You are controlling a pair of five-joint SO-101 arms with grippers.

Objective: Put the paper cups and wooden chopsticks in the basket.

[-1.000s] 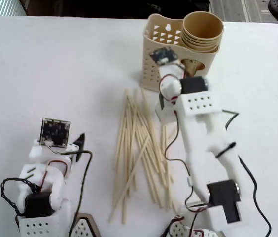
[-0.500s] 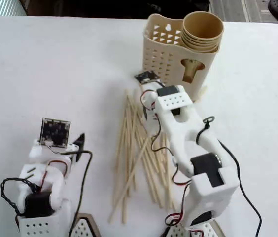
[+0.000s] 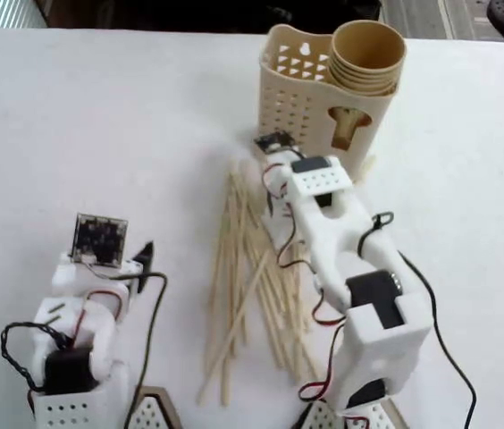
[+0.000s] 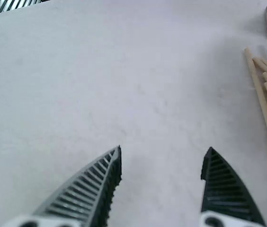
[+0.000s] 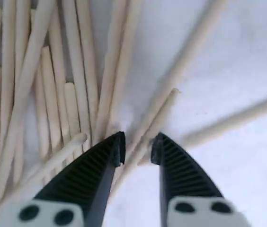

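Chopsticks (image 3: 250,268) fanned loose across mid-surface, far tips just short of the basket (image 3: 292,94), near ends spreading toward the arm bases. Basket upright near the far edge of the white surface (image 3: 100,107), with cups (image 3: 368,54) nested in a stack at one end, rims above the basket's rim.

Right end effector (image 5: 138,144) down over the far part of the pile, near the basket's foot. Fingers a little apart, tips straddling two sticks lying on the surface. More sticks packed side by side along one finger, mostly bare surface past the other. Right arm (image 3: 359,277) stretched along the pile's right edge, covering some sticks in the high view.

Left end effector (image 4: 164,152) low at the near left, well apart from the pile. Fingers wide apart over bare surface, stick ends at the fringe of its wrist view.

Wide open room left of pile and basket, out to the left and far edges. Narrower strip of bare surface to the right of the arm.
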